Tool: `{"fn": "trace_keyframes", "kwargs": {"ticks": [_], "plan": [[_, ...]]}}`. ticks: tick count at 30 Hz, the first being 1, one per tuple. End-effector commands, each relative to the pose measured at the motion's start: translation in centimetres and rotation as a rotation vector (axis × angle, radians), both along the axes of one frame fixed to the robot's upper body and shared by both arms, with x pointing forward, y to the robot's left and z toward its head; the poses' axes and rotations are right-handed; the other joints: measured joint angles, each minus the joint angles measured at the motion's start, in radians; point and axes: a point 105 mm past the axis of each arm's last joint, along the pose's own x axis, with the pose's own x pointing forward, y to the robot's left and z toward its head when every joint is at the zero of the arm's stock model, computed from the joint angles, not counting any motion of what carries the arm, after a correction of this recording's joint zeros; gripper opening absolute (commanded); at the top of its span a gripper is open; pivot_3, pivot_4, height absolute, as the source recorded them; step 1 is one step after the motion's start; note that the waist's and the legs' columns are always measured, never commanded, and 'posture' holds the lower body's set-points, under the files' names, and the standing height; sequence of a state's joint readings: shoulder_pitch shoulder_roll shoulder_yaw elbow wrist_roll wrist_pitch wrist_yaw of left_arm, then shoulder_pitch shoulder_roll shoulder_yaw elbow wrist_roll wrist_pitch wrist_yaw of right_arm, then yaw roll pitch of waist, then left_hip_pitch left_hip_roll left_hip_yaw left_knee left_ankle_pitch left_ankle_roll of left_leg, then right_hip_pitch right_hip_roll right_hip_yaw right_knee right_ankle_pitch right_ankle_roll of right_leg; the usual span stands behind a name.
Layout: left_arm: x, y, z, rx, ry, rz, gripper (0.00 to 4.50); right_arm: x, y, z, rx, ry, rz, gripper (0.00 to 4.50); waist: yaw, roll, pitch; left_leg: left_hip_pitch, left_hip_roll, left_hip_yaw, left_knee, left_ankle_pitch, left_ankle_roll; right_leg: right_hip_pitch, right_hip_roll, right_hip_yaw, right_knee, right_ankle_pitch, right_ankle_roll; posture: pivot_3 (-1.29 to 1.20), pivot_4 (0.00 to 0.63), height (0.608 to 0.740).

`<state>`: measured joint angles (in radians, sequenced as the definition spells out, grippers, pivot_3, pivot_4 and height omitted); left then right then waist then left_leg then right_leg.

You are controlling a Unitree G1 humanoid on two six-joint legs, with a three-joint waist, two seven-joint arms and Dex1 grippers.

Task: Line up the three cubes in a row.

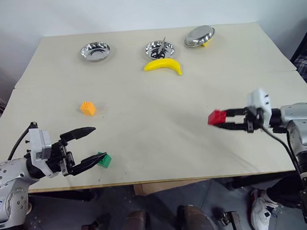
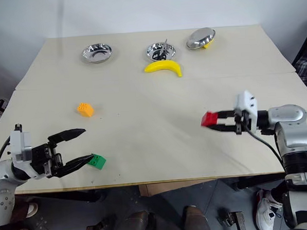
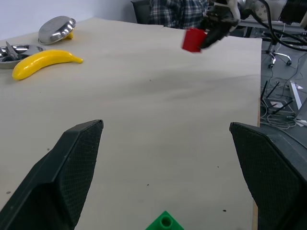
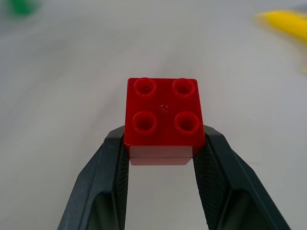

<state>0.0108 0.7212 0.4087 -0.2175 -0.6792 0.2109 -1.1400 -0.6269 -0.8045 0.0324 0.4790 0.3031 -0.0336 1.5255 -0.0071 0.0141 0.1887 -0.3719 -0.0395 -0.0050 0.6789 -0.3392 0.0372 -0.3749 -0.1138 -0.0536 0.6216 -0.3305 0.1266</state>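
1. Your left gripper (image 1: 96, 144) is hanging above the near left part of the table (image 1: 142, 105) with its fingers spread wide, holding nothing.
2. The green cube (image 1: 103, 160) is lying on the table right at the tip of that gripper's nearer finger; you cannot tell whether they are touching.
3. The orange cube (image 1: 88, 108) is sitting on the table a little beyond the same gripper's farther finger, apart from it.
4. Your right gripper (image 4: 163, 143) is clamping the red cube (image 4: 163, 117) between its two fingertips, studs facing the wrist camera, and is holding it above the table, well apart from the left gripper across the near half.
5. Far beyond both grippers, the yellow banana (image 1: 163, 66) is lying near the far edge.
6. Just behind the banana, three metal bowls (image 1: 95, 51) are standing along the far edge, the rightmost one tipped on its rim.
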Motion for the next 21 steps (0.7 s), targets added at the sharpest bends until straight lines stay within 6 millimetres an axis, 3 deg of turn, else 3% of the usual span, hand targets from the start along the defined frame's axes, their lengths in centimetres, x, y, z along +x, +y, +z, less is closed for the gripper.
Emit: {"fn": "trace_keyframes", "kwargs": {"ticks": [1,11,20,21], "plan": [[-0.2,-0.1,0.5,0.004,-0.013,-0.020,4.50,0.4,0.8,-0.1,-0.073,-0.012,0.101,1.49,-0.002,0.000,0.000,0.000,0.000,0.000,0.000,0.000,0.000,0.000,0.000,0.000,0.000,0.000,0.000,0.00,0.150,0.740],[-0.5,0.0,0.5,0.008,-0.004,-0.022,4.50,1.0,1.3,-3.0,-0.181,0.071,0.173,1.49,-0.008,0.000,0.000,-0.001,0.000,-0.003,0.000,0.000,-0.001,0.000,0.000,-0.003,0.000,0.000,0.000,0.00,0.150,0.740],[-0.6,0.2,0.6,0.014,-0.001,-0.022,4.50,1.4,0.9,-3.7,-0.185,0.081,0.166,1.49,-0.018,0.000,0.000,-0.001,0.000,-0.005,0.001,-0.001,-0.001,0.001,-0.001,-0.006,-0.001,0.000,0.000,0.00,0.150,0.740],[-0.6,0.2,0.7,0.014,-0.001,-0.023,4.50,1.4,0.9,-3.7,-0.186,0.084,0.162,1.84,-0.019,0.000,0.000,-0.001,0.000,-0.006,0.001,-0.001,-0.001,0.001,-0.001,-0.006,-0.001,0.000,0.000,0.00,0.150,0.740]]}}
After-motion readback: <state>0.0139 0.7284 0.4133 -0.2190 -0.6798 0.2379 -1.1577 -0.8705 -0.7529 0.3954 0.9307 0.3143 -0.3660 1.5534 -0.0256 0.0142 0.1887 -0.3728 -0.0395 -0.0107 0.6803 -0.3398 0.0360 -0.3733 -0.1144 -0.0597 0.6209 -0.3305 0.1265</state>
